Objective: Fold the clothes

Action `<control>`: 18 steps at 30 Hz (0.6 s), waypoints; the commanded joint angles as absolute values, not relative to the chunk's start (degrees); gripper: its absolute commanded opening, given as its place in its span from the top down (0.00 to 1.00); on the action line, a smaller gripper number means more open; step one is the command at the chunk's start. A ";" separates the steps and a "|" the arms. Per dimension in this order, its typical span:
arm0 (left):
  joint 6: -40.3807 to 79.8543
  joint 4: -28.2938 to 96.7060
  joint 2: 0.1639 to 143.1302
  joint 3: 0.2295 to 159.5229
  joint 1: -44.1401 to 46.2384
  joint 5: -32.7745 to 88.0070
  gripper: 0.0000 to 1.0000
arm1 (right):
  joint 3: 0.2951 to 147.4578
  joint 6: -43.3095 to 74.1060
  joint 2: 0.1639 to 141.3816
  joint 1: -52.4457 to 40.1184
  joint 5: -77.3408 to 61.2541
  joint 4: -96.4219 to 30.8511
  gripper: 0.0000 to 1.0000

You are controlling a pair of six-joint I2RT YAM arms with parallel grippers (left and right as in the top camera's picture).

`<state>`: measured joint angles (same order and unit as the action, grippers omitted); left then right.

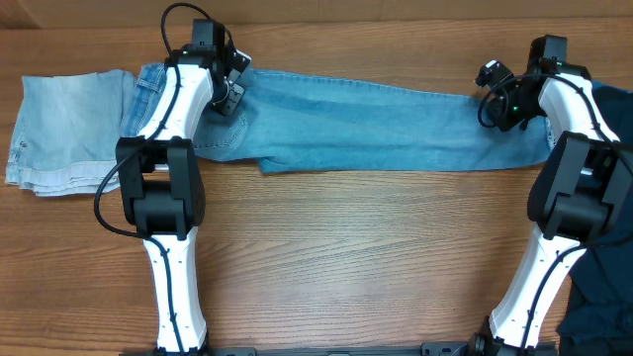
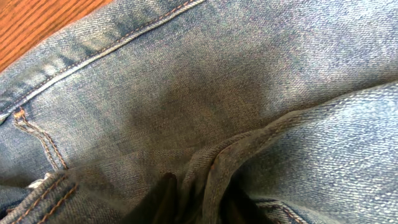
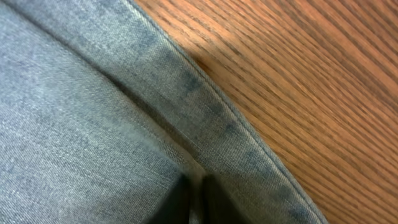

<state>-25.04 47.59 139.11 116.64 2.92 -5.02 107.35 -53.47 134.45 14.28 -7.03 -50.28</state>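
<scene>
Overhead view: the light-blue jeans (image 1: 376, 124) lie flat in a long band across the 12 o'clock side of the bench (image 1: 346, 267), waist toward 10 o'clock and hems toward 2 o'clock. A paler denim piece (image 1: 64, 129) lies at 9 o'clock, its edge touching the waist end. A dark blue garment (image 1: 608, 297) lies at the 4 o'clock edge. The left tool (image 1: 229, 91) is down on the seat area and the right tool (image 1: 495, 99) on the hem end. This view hides how far open either one is.

Left wrist view: the dark fingers (image 2: 163, 199) are closing on a raised ridge of denim with an orange-stitched seam. Bare wood shows at 10 o'clock.

Right wrist view: the fingers (image 3: 177, 202) stand almost together, with a thin sliver of the jeans between them just inside the edge seam. Wood fills the 2 o'clock side.
</scene>
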 commanded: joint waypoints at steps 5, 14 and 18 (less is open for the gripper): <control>-21.19 55.72 137.97 130.02 2.66 -6.57 0.92 | 113.95 -49.91 134.91 14.26 -7.62 -51.94 0.96; -21.19 58.24 137.88 132.18 2.59 -9.58 0.96 | 121.60 -47.75 133.84 14.22 -7.84 -55.22 0.96; -21.19 57.39 137.88 132.16 2.50 -10.94 0.96 | 121.56 -47.75 133.84 14.22 -7.84 -53.67 0.96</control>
